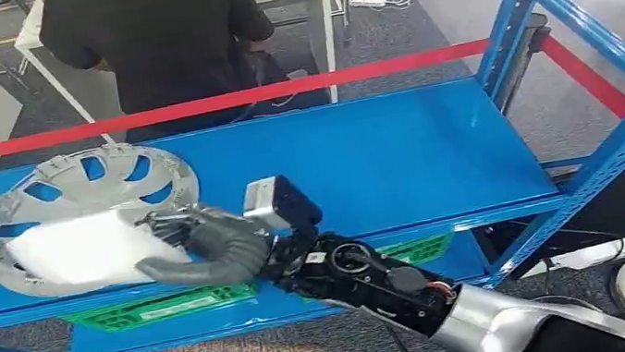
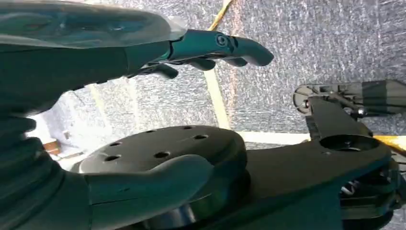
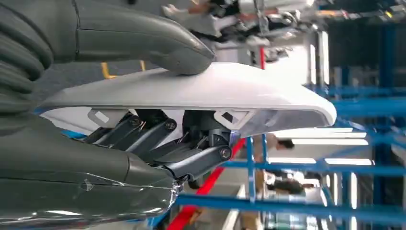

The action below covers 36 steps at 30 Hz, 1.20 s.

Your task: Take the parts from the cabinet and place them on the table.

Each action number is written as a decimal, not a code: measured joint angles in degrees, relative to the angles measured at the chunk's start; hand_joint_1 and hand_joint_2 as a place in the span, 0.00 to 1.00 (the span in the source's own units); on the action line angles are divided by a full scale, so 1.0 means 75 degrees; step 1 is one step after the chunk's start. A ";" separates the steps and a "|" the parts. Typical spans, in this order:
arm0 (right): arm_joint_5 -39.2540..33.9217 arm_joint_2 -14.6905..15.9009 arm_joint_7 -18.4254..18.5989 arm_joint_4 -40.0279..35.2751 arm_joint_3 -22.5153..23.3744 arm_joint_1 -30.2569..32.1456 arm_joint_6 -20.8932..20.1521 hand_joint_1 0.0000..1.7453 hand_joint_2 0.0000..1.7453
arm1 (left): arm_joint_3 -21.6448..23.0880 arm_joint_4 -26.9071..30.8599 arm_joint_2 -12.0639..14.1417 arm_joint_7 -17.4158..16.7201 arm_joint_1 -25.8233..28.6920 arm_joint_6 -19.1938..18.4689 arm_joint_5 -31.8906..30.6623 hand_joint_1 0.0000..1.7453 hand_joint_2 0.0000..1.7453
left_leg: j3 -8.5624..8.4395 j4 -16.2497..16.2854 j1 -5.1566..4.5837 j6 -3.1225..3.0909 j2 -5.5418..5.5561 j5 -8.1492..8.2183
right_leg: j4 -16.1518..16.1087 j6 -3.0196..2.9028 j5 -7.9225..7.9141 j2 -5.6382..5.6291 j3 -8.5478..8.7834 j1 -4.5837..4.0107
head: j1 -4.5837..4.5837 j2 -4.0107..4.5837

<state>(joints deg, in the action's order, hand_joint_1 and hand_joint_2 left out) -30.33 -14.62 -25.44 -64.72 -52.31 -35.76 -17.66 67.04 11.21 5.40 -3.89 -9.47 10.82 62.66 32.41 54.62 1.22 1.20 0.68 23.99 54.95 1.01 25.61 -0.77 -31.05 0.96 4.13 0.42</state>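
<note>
a flat white part [image 1: 82,251] (glossy, thin-edged) is held in my right hand over a silver hubcap [image 1: 95,185] at the blue shelf's [image 1: 400,163] left end.

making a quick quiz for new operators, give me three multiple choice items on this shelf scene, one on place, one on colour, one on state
1. Where does the silver wheel cover lie?
A. on the blue shelf, toward its left end
B. on the floor
C. in the green crate

2. What colour is the tape stretched behind the shelf?
A. yellow
B. red
C. white

3. What is the right robot hand doing?
A. hanging open by the floor
B. resting on the crate
C. gripping a white part

Answers:
1 A, the head view shows it on the upper blue board.
2 B, a red band crosses behind the rack.
3 C, the right wrist view shows the thumb on one face of the part and the fingers on the other.
</note>
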 joint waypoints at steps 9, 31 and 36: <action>0.0274 -0.0151 0.0067 -0.0361 -0.0723 -0.0048 -0.0020 1.00 1.00 | 0.0003 0.0000 -0.0006 -0.0064 0.0023 -0.0009 0.0055 0.00 1.00 | -0.0181 -0.0289 0.0049 -0.0194 -0.0048 -0.0144 | 0.1834 0.0170 0.1143 0.0044 -0.0696 0.0004 | -0.0029 0.0000; 0.0486 -0.0204 0.0003 -0.0277 -0.1329 0.0005 0.0248 1.00 1.00 | 0.0064 0.0000 0.0012 -0.0169 -0.0027 -0.0015 0.0032 0.00 1.00 | -0.0807 -0.0050 -0.0058 -0.0034 -0.0039 0.0625 | 0.0066 -0.0200 -0.0520 0.0015 -0.0554 -0.0143 | 0.0029 0.0000; 0.0583 -0.0195 -0.0044 -0.0189 -0.1387 0.0024 0.0219 1.00 1.00 | 0.0070 0.0000 -0.0009 -0.0122 -0.0007 0.0000 0.0108 0.00 1.00 | -0.0671 -0.0230 -0.0032 -0.0217 -0.0069 0.0350 | 0.0010 0.0032 -0.0706 0.0027 -0.0631 -0.0105 | -0.0006 0.0000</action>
<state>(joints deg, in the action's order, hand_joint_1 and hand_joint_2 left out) -25.97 -16.09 -25.77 -66.14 -62.71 -35.58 -16.02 67.56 11.21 5.33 -4.81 -9.52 10.82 63.47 27.38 52.89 0.98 -0.43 0.16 26.61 55.03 1.25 20.32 -0.57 -35.78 0.17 4.09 0.42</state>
